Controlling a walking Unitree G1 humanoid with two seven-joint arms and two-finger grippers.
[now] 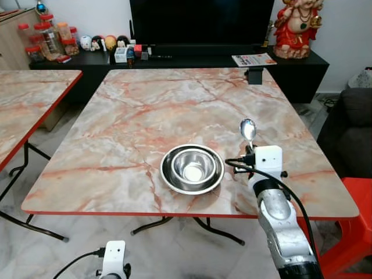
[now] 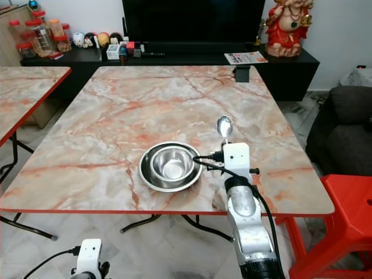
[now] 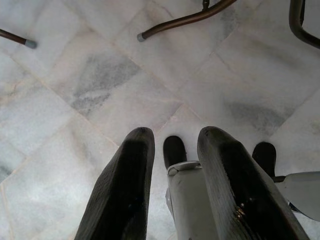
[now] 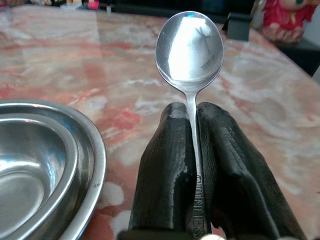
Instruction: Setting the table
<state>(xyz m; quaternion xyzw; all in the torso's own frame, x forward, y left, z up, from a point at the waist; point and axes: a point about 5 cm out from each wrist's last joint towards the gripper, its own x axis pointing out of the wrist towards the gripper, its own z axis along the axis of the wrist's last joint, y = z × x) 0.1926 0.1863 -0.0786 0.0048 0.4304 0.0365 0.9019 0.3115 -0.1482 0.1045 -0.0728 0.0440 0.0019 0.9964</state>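
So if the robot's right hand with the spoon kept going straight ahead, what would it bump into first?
Probably nothing soon: the right gripper, holding the spoon, points across bare table beside the bowl. Depth is unclear.

One spoon, two nested bowls, two worktops

One shiny steel spoon [image 4: 189,47]; two round stainless-steel bowls, a smaller inner bowl [image 1: 192,164] nested in a wider, shallower outer bowl [image 1: 170,180]; two pink-veined marble-patterned worktops with red edges, the main worktop [image 1: 145,110] and a second worktop [image 1: 29,99] to its left. Two black two-fingered end effectors: the right end effector [image 4: 192,165] and the left end effector [image 3: 172,170]. One red plastic stool [image 2: 343,215], one dark grey sofa [image 2: 343,125], one black television screen [image 1: 200,23], one red and gold figurine [image 1: 296,26], one magazine [image 1: 253,59], and at least four red-lidded clear jars [image 1: 49,36] on the black cabinet [image 1: 302,70].
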